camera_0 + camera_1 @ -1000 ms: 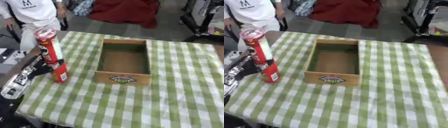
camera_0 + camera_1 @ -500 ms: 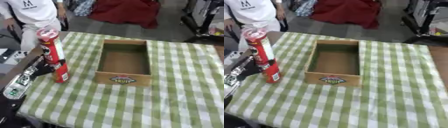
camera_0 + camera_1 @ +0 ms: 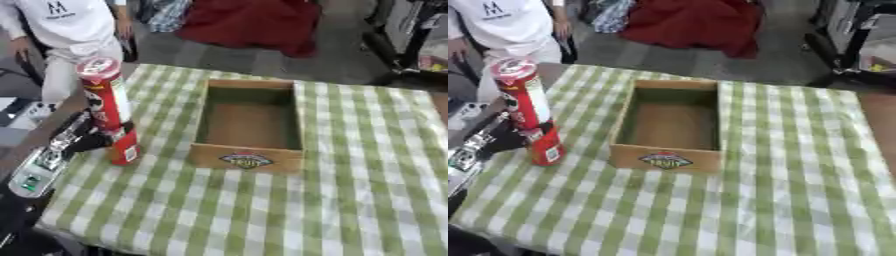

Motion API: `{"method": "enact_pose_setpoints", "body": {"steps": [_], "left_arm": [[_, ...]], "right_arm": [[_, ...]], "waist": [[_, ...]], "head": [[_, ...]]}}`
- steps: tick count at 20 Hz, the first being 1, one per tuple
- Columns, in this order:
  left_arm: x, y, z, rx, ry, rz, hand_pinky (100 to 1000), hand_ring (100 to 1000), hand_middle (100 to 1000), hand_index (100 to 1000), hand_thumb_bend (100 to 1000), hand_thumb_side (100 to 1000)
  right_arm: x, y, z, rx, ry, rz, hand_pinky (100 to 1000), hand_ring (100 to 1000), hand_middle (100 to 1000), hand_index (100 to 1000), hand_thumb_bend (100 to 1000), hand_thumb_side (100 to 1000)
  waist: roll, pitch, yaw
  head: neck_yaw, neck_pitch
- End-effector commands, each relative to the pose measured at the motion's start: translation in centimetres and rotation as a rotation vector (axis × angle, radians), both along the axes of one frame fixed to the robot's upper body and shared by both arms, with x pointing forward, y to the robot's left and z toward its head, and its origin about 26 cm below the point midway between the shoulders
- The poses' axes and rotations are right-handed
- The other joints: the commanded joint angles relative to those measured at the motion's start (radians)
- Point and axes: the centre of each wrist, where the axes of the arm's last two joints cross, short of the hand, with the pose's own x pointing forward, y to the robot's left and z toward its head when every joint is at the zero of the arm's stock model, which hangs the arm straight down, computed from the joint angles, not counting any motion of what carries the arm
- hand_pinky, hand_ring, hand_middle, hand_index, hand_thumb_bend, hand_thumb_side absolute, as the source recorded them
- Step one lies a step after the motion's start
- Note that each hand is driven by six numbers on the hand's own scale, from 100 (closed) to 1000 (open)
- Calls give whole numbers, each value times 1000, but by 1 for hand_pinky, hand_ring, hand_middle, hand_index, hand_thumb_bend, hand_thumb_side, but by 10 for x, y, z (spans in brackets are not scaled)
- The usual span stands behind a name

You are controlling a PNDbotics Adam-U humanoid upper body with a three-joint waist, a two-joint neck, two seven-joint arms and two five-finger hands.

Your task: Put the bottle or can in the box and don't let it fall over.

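Note:
A tall red tube-shaped can point(image 3: 109, 110) with a pale lid stands upright on the green checked tablecloth point(image 3: 367, 165), left of the box. My left hand point(image 3: 92, 136) comes in from the lower left, its dark fingers curled round the can's lower half. The open wooden box point(image 3: 249, 125), empty, with an oval label on its front wall, lies in the middle of the table, a short gap to the right of the can. My right hand shows in neither view.
A person in a white shirt point(image 3: 66, 25) sits beyond the table's far left corner. A red cloth point(image 3: 249, 22) lies on the floor behind the table. Dark equipment point(image 3: 411, 45) stands at the back right. The table's left edge runs close to the can.
The can and my left hand stand much as before, perhaps a little nearer the box. The whole picture has shifted slightly, so the camera has moved.

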Motion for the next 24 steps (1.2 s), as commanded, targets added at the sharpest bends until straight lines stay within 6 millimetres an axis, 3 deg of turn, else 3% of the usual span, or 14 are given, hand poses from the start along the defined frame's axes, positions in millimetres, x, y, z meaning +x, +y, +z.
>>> {"method": "enact_pose_setpoints", "body": {"steps": [1, 5, 19, 24], "left_arm": [[4, 2, 13, 23, -26, -4, 988, 902, 864, 919, 413, 336], [4, 2, 13, 17, -28, 1, 983, 843, 845, 900, 399, 301], [4, 0, 11, -7, -15, 41, 937, 766, 737, 861, 284, 244], [5, 0, 11, -18, -10, 51, 937, 719, 698, 829, 207, 168]], "right_arm": [[-2, -2, 10, -18, -26, 0, 814, 781, 776, 828, 100, 727], [-2, -2, 10, -18, -25, 1, 815, 781, 776, 828, 100, 729], [-2, -2, 11, -14, -30, -1, 816, 775, 768, 828, 100, 727], [-2, -2, 11, -14, -30, -1, 816, 774, 766, 828, 100, 729]], "waist": [[-1, -9, 0], [-1, -9, 1], [-2, -10, 2], [-2, -10, 1]], "head": [[4, -9], [5, -9], [8, -12], [9, -13]]}}
